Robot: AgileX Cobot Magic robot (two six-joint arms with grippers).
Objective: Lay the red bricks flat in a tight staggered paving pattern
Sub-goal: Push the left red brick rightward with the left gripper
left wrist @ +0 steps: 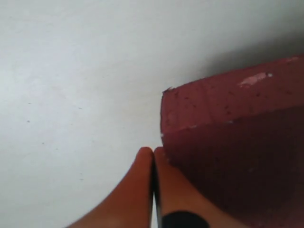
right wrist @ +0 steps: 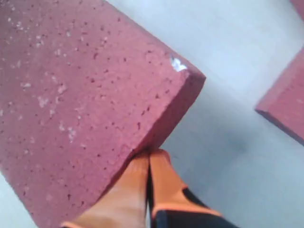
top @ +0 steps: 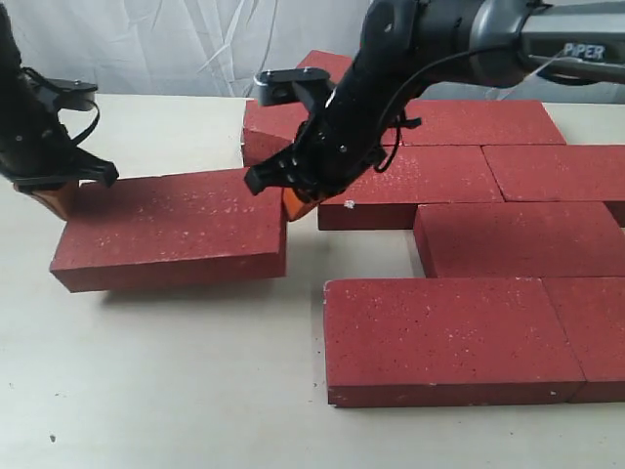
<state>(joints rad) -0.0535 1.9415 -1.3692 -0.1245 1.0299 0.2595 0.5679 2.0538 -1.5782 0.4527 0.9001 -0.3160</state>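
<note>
White table (top: 195, 391): loose brick (top: 171, 230) left of centre, apart from the laid bricks (top: 488, 234) on the right. Left gripper (top: 56, 198) and right gripper (top: 297, 204) both closed, empty, fingertips against its opposite ends.

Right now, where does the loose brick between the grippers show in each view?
Exterior: the loose brick lies left of centre, between left gripper and right gripper.
Left wrist: one end of it, against the closed orange fingertips.
Right wrist: its speckled top fills most of the picture's left half.
Shared landmark: the pale table.
</note>
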